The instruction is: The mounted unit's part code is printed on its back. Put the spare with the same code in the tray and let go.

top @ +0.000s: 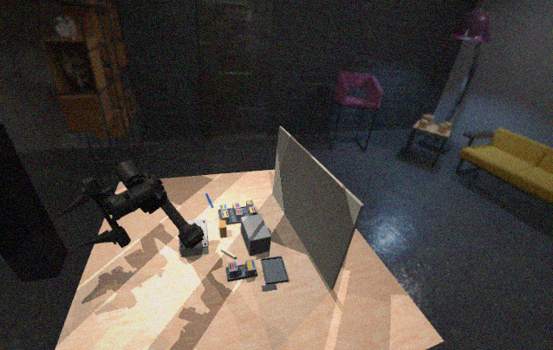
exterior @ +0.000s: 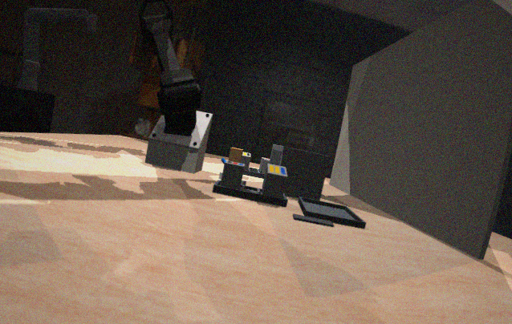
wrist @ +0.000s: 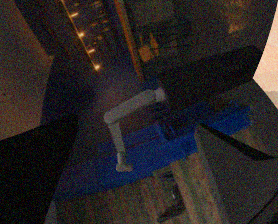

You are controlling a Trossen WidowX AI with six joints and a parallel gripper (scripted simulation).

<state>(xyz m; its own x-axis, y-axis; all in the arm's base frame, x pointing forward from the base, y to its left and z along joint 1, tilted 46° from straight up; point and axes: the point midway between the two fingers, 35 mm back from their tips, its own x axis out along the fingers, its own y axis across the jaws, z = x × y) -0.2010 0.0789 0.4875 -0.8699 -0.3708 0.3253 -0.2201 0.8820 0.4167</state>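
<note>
On the worktop (top: 313,321) (exterior: 209,261), between the front rack (top: 242,277) (exterior: 249,197) and the upright panel (top: 313,209) (exterior: 431,132), lies the tray (top: 286,275) (exterior: 359,222), holding no spare. Two spares stand upright in the front rack, and more stand in the rear rack (top: 235,219); which one matches, I cannot tell. Bare wood shows between the tray's raised edge and the panel, while a narrow gap parts tray and front rack. The tray lies flat, its long axis running from the grey box (top: 255,233) (exterior: 306,173) side toward the near edge. The spares are blocky, with slanted tops striped red, yellow and blue; the tray is dark, thin-walled and rectangular. Near the rear rack stands an orange block (top: 223,228) (exterior: 235,154). Well apart from everything, the jaws (top: 64,230) are spread wide, pointing away from the racks.
</note>
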